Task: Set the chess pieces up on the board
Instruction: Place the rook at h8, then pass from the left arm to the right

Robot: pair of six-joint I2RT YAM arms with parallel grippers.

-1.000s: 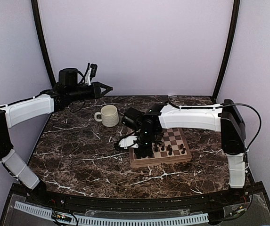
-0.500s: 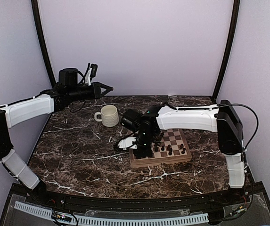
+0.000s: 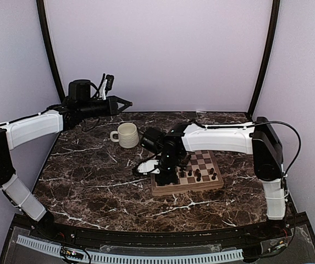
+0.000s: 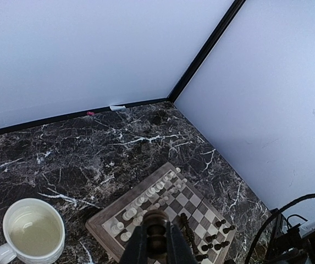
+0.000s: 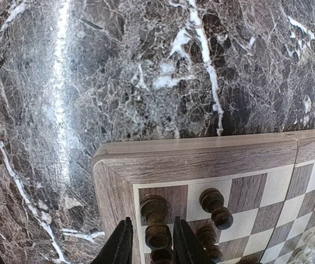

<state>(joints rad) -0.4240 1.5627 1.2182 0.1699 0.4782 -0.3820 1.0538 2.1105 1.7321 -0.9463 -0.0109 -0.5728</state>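
The wooden chessboard (image 3: 186, 190) lies right of the table's centre. Cream pieces (image 4: 146, 192) line its far side and dark pieces (image 4: 219, 240) cluster near its other end. My left gripper (image 3: 121, 103) hovers high over the back left of the table, shut on a dark piece (image 4: 157, 234). My right gripper (image 3: 166, 176) is low over the board's left corner (image 5: 201, 157). Its fingers straddle a dark piece (image 5: 158, 225) standing on the corner square, with a gap on one side. Two more dark pieces (image 5: 216, 208) stand beside it.
A cream mug (image 3: 128, 135) stands left of the board, behind it; it also shows in the left wrist view (image 4: 33, 231). A dark piece (image 4: 187, 231) lies on its side on the board. Dark marble table, walls behind and to the right.
My right arm has shifted slightly left over the board's left corner. The left arm has not moved.
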